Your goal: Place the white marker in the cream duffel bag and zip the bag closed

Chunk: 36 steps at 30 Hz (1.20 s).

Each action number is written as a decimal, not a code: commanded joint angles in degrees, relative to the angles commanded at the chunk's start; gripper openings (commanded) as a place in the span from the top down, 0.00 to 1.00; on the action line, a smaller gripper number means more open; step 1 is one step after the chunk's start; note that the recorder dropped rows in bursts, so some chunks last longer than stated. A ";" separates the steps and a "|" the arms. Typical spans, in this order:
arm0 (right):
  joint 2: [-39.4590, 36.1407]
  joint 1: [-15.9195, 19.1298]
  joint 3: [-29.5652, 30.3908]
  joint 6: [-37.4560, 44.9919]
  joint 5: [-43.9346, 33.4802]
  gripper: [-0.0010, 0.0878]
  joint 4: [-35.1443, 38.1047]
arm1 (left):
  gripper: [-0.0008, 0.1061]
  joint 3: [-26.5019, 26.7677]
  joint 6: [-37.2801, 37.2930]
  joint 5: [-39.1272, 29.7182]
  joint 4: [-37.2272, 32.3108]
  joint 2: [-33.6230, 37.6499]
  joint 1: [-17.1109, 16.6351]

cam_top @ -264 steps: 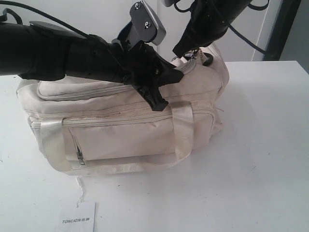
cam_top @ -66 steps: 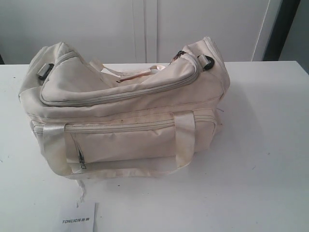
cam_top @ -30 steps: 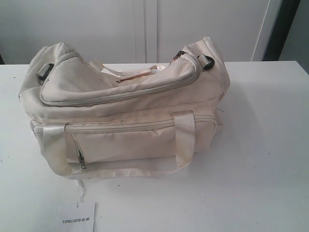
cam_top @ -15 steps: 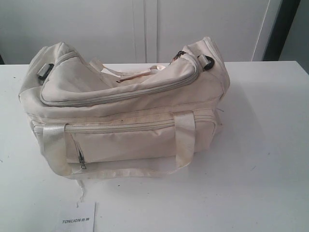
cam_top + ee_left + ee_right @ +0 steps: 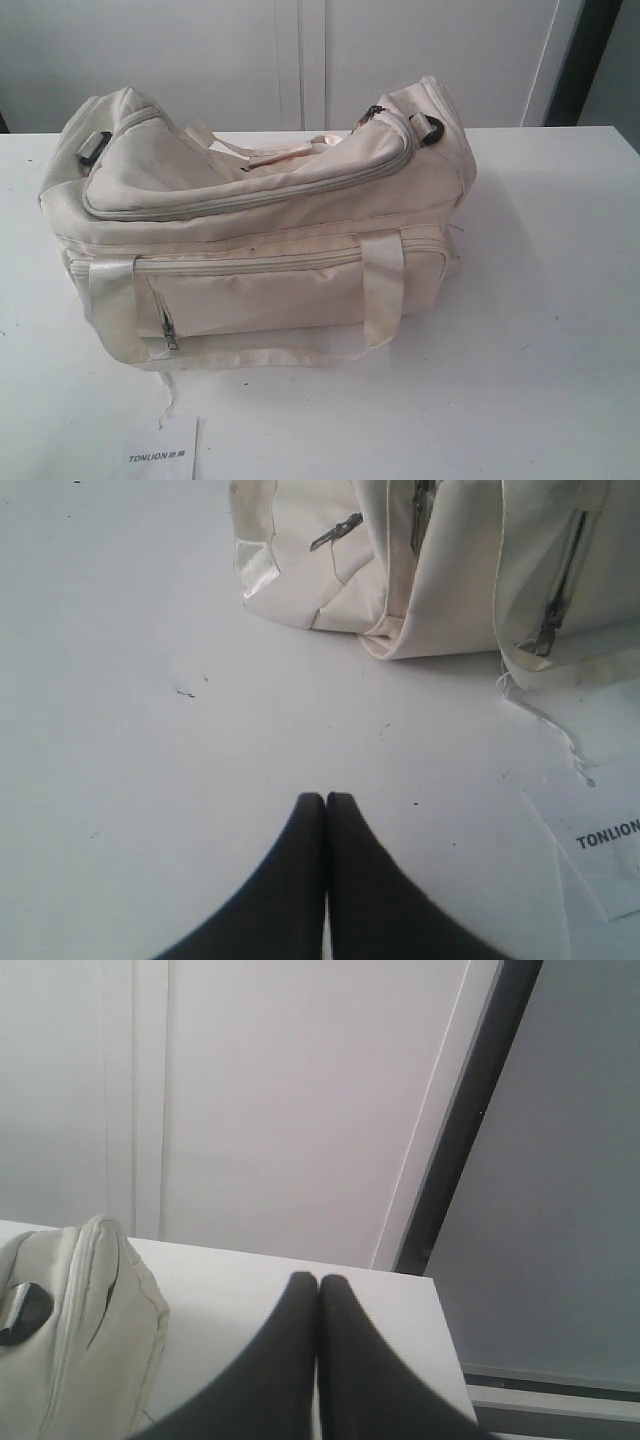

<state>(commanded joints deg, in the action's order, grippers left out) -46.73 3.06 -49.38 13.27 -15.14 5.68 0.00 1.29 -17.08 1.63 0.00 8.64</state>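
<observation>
Both pincers (image 5: pixel 326 800) (image 5: pixel 318 1280) pressed together, empty; cream duffel bag (image 5: pixel 270 215) zipped.

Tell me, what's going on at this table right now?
Nothing is being handled. The soft cream fabric duffel bag sits on the white table, its top flap looking zipped shut. The left gripper and right gripper are both shut, empty and apart from it. No white marker is visible. A flat white TONLION card lies nearby.
</observation>
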 joint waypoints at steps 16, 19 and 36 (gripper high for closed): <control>0.00 0.00 0.00 0.00 0.00 0.99 0.00 | 0.99 0.00 -0.15 0.16 0.00 0.00 0.00; 0.00 0.00 0.00 0.00 0.00 0.99 0.00 | 0.99 0.00 -0.15 0.68 0.00 0.00 0.00; 0.00 0.00 0.00 0.00 0.00 0.99 0.12 | 0.99 0.00 -0.15 0.92 0.00 0.00 0.00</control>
<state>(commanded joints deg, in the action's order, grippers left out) -46.73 3.06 -49.38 13.27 -15.14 5.79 0.00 1.14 -16.16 1.63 0.00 8.64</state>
